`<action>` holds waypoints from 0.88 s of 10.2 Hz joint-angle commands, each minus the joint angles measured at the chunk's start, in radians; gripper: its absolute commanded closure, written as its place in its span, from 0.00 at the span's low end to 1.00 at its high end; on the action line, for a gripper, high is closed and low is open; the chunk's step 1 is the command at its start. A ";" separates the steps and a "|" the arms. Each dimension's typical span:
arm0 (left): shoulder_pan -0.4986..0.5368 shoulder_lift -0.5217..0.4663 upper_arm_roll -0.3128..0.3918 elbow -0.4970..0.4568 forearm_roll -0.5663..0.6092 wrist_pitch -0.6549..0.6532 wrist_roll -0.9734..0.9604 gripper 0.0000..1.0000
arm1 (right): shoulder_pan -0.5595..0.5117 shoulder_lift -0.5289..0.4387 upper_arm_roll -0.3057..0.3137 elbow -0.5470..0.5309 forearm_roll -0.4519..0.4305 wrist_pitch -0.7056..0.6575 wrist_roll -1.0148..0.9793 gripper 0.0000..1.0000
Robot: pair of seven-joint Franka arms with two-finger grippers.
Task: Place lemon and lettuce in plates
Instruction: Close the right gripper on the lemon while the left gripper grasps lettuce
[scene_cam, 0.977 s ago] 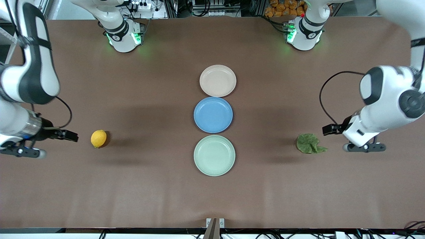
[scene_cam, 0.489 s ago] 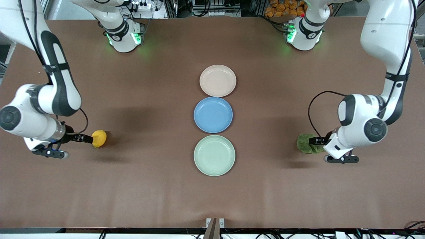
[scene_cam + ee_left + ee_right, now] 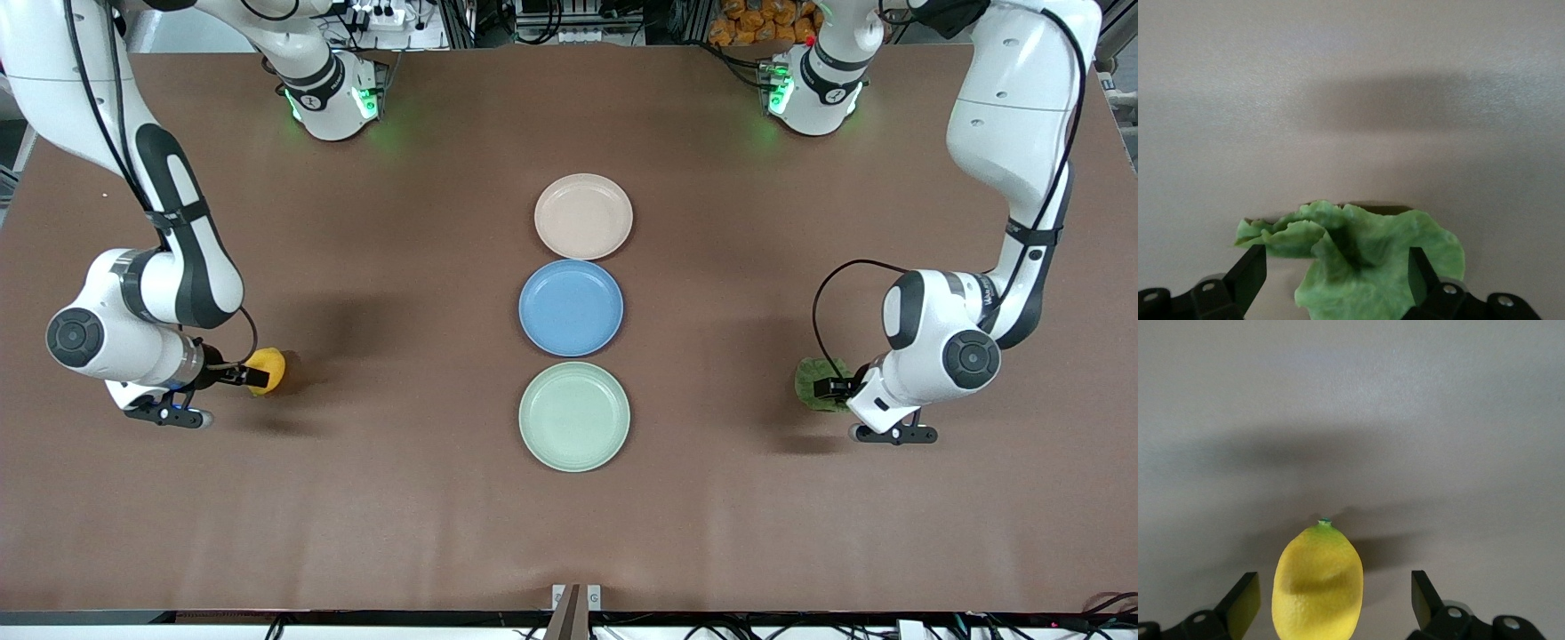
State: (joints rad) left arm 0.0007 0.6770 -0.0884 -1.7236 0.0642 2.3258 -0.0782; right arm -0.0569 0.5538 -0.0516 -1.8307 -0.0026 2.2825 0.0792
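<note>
Though hidden frontally, wrist views show fingers (image 3: 1245, 600) straddling lemon (image 3: 1317, 583); lettuce (image 3: 1365, 257).

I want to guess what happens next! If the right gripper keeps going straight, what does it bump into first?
Probably the lemon: it sits right between the open fingers of the right gripper, on the table, with nothing in the way.

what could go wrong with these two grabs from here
The small oval yellow lemon sits off-centre between the open right gripper fingers, so it might roll away as they close. The ruffled green lettuce leaf is floppy and spreads past one finger of the open left gripper, so that gripper may pinch only an edge and drop it.
</note>
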 commanded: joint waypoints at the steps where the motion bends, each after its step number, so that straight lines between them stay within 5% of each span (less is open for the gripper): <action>1: -0.005 0.024 -0.001 0.019 0.019 0.010 -0.008 0.32 | -0.017 0.031 0.015 0.002 0.018 0.011 -0.013 0.00; 2: -0.005 0.033 -0.001 0.019 0.017 0.026 -0.009 0.42 | -0.015 0.029 0.016 0.002 0.018 0.011 -0.015 0.00; 3: -0.005 0.033 -0.001 0.019 0.016 0.027 -0.009 0.78 | -0.018 0.031 0.018 0.004 0.021 0.011 -0.015 0.00; 4: -0.005 0.030 -0.001 0.019 0.013 0.027 -0.020 1.00 | -0.012 0.031 0.016 0.004 0.021 0.012 -0.016 0.00; 6: -0.027 0.018 -0.005 0.044 0.012 0.017 -0.081 1.00 | -0.018 0.038 0.018 0.004 0.021 0.014 -0.024 0.46; 9: -0.034 -0.020 -0.042 0.055 0.005 -0.003 -0.086 1.00 | -0.020 0.041 0.024 0.010 0.023 0.015 -0.026 0.80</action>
State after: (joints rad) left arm -0.0305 0.6901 -0.1073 -1.6708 0.0645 2.3443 -0.1401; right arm -0.0579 0.5848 -0.0478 -1.8281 -0.0010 2.2895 0.0750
